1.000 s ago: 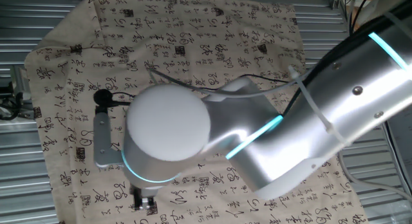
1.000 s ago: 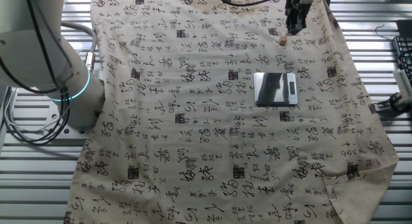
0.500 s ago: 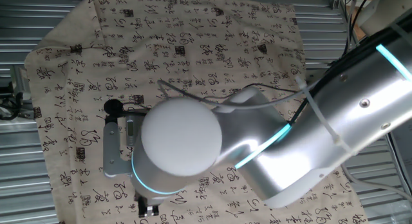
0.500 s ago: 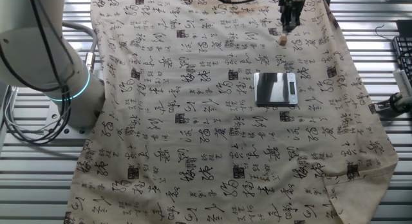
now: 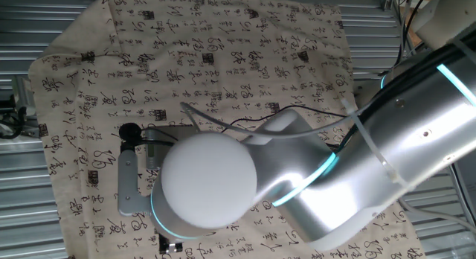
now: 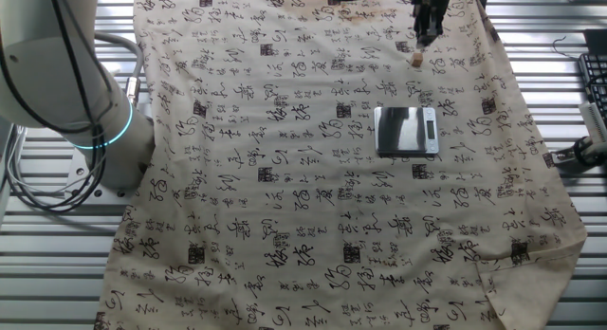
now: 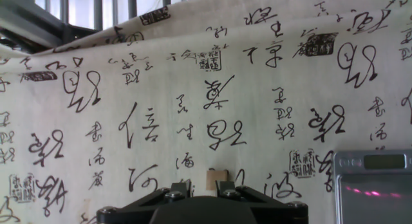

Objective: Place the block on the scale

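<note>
tool: we see the tool at the far edge of the cloth in the other fixed view, pointing down, tips just above the block. In the hand view its black body and two fingers fill the bottom edge. In one fixed view a small dark part of it pokes out under the arm's big white joint.
tool state: the fingers are a little apart; the tips are tiny in the other fixed view but show in the hand view with a gap between them. We cannot tell if they touch the block.
block: small tan cube lying on the cloth near its far edge, directly under the tool. In the hand view it sits just beyond the black tool body, centred. Hidden by the arm in one fixed view.
scale: flat grey square on the cloth, well apart from the block, nearer the camera in the other fixed view, display strip on its right side. In the hand view its corner shows at lower right with the display strip along the top edge. Nothing sits on it.
cloth: tan, printed with black characters and dark stamp marks, covers the bench.
bench: ribbed metal shows around the cloth.
arm: silver with a lit cyan ring, blocks much of one fixed view.
</note>
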`<state>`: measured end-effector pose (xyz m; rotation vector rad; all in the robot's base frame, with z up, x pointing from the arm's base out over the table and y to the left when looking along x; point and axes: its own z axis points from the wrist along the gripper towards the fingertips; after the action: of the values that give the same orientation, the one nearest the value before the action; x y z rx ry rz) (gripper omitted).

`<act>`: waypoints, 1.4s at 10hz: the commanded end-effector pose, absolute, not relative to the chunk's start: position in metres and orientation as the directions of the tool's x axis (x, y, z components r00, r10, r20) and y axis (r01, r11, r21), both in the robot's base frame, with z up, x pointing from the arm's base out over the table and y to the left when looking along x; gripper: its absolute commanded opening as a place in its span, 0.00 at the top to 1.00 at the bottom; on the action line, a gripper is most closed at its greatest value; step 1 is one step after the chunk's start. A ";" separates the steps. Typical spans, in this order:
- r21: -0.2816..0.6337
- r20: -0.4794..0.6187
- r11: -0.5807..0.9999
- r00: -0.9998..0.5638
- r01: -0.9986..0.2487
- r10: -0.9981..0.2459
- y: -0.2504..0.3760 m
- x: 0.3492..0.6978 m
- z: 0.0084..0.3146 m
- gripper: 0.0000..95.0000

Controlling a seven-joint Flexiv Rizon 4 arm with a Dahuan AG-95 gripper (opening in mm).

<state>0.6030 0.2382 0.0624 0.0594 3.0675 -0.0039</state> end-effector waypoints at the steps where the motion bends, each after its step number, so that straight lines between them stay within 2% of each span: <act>1: -0.006 -0.068 0.999 -0.997 0.045 0.045 0.238 0.604 0.062 0.80; 7: -0.003 -0.065 0.999 -0.997 0.049 0.049 0.238 0.604 0.051 0.80; 8: -0.004 -0.065 0.999 -0.997 0.049 0.049 0.238 0.604 0.050 1.00; 12: -0.004 -0.070 0.999 -0.996 0.047 0.047 0.238 0.604 0.044 1.00; 13: -0.002 -0.070 0.999 -0.997 0.045 0.045 0.238 0.604 0.043 0.80; 14: -0.001 -0.071 0.999 -0.997 0.039 0.039 0.238 0.604 0.043 0.80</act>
<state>0.6037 0.2376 0.0437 0.0552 3.0700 -0.0034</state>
